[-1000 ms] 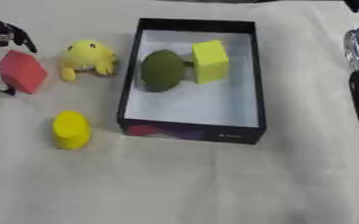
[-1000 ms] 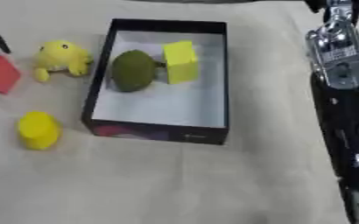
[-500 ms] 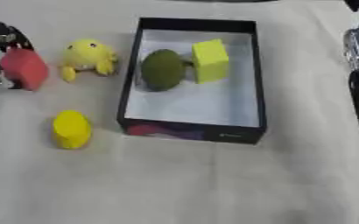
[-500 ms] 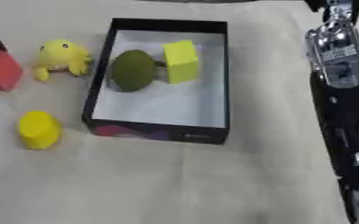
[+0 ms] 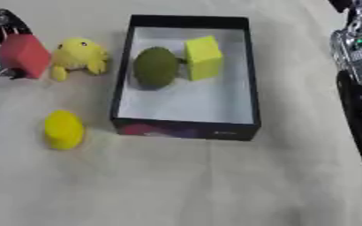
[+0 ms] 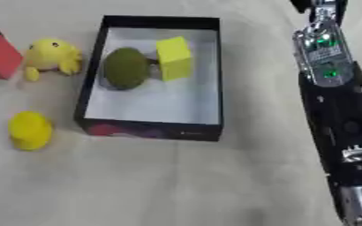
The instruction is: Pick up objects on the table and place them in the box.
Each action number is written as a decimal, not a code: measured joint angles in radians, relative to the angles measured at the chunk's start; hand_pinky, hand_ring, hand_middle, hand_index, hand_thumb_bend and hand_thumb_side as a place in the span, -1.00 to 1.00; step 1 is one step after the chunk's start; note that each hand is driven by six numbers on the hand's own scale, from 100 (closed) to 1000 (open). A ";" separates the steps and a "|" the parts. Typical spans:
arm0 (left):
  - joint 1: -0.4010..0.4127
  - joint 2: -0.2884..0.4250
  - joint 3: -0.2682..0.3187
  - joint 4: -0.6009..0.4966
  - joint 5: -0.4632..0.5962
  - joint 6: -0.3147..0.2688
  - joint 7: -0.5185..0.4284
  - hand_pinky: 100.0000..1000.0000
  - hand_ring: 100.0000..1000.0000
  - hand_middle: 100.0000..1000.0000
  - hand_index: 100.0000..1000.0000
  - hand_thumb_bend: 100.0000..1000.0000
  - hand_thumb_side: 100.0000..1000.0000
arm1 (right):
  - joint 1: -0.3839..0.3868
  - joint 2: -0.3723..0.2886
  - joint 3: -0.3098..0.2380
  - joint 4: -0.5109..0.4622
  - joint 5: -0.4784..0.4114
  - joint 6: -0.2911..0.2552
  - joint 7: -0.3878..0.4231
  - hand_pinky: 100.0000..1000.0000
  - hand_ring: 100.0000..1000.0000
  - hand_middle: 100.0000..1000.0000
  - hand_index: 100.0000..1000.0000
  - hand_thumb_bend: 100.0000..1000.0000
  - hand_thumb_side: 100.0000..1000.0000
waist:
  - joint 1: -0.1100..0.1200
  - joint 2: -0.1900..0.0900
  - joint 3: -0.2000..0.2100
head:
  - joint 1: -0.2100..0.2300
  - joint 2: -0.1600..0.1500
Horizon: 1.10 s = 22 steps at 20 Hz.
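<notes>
A red block with flat faces is gripped by the curled fingers of the left hand. Just beside it sits a soft yellow toy; nearer, a rounded yellow piece lies on the cloth-covered desk. Beyond, a black box holds a green ball and a yellow cube. No writing is readable. The right arm is seen, its hand hidden.

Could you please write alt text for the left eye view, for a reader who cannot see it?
The robot's left hand grips a red block at the left edge, beside a yellow crab toy. An open black box at centre holds a green oval object and a yellow cube. A yellow object lies on the cloth nearby.
</notes>
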 measured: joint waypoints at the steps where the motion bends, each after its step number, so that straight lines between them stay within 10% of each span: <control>1: -0.001 0.004 0.000 -0.022 0.012 0.000 0.003 0.10 0.09 0.10 0.29 -0.64 -1.00 | 0.004 0.004 0.000 -0.003 0.002 0.000 0.000 0.55 0.40 0.38 0.62 -0.60 -0.34 | 0.000 0.000 0.000 | -0.003 0.001; 22: -0.218 -0.212 -0.129 -0.291 0.189 0.003 -0.117 0.08 0.04 0.06 0.27 -0.63 -1.00 | 0.059 0.103 0.019 -0.099 0.098 -0.009 0.022 0.55 0.41 0.39 0.62 -0.61 -0.39 | 0.012 -0.059 -0.009 | -0.019 0.018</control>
